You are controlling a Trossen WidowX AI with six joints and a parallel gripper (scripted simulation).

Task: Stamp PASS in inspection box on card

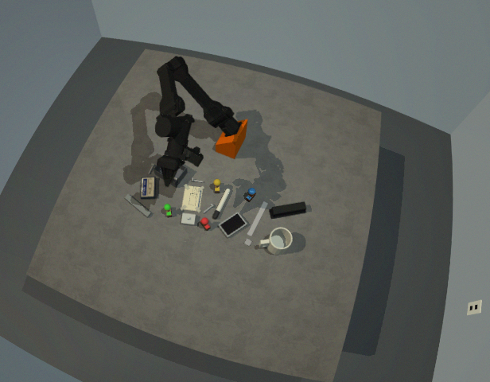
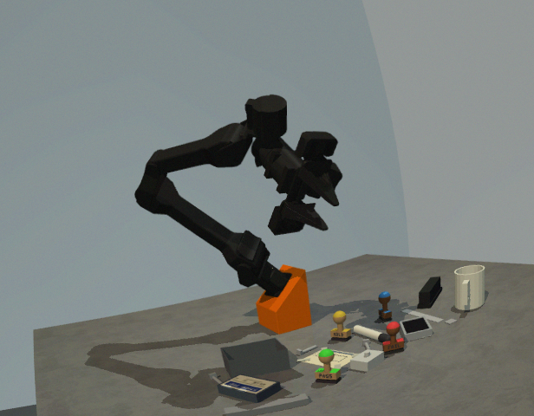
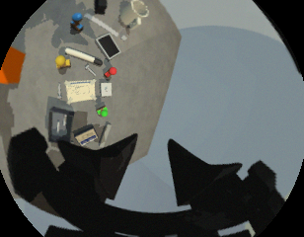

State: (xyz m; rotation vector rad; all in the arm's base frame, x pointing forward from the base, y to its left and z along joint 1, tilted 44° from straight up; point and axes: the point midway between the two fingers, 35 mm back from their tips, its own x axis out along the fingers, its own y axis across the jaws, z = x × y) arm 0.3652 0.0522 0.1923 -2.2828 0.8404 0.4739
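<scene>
Stamping seems still ahead: in the top view, the PASS stamp point(image 1: 167, 207) point(image 2: 326, 354) point(image 3: 104, 113) stands upright at eight o'clock from the card point(image 1: 192, 198) point(image 2: 313, 358) point(image 3: 80, 91), the ink pad point(image 1: 233, 224) point(image 2: 416, 327) point(image 3: 108, 45) at four. Inking, printing and return likely remain; any print is too small to tell. The empty pincer point(image 1: 167, 181) point(image 2: 332, 217) point(image 3: 152, 138) hangs spread. A grey bar point(image 1: 138, 205) point(image 2: 271, 405) point(image 3: 106, 134) crowds nine; six offers more room before the tabletop's point(image 1: 196, 287) point(image 2: 482, 358) point(image 3: 142, 99) edge.

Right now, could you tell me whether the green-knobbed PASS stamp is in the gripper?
No, the green-knobbed PASS stamp stands on the bench.
</scene>
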